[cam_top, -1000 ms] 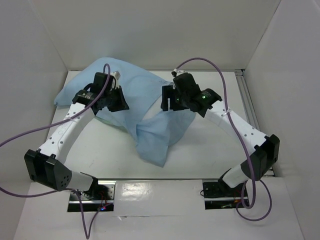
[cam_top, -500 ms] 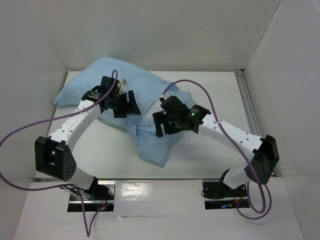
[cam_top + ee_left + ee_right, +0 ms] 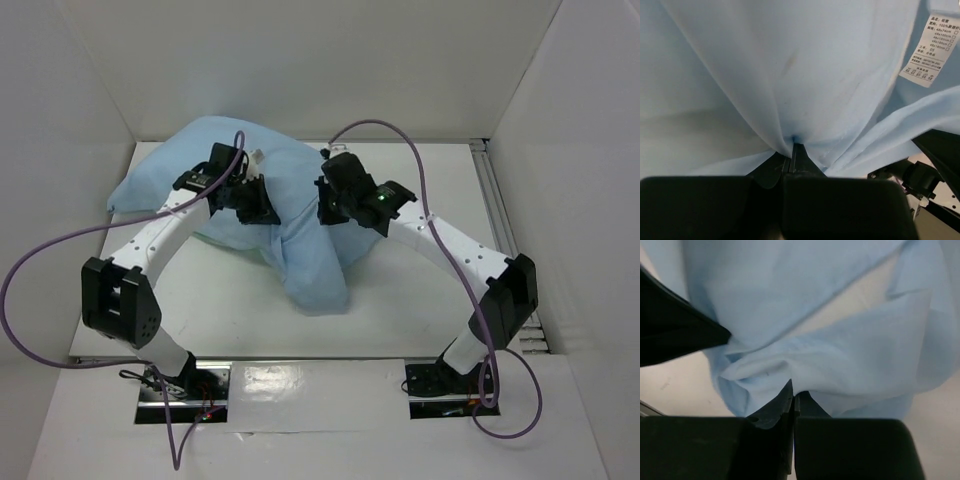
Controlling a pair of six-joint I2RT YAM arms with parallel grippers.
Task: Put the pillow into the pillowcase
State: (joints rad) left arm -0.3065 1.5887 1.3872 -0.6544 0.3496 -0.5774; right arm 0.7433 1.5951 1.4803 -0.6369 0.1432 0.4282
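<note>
White counter [image 3: 400, 290] carries the pale blue pillowcase [image 3: 310, 270]; left pincer [image 3: 792, 146] and right pincer [image 3: 792, 390] each pinch its cloth.

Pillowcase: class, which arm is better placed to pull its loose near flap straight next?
Right, probably. The right gripper is shut on the pillowcase just above that flap, in line with it; the left gripper pinches cloth farther left, beside the puffed-up part.

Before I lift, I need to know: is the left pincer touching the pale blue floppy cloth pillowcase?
Touching. The left wrist view shows the left pincer closed on a fold of the pale blue cloth pillowcase, fabric gathered between its tips.
</note>
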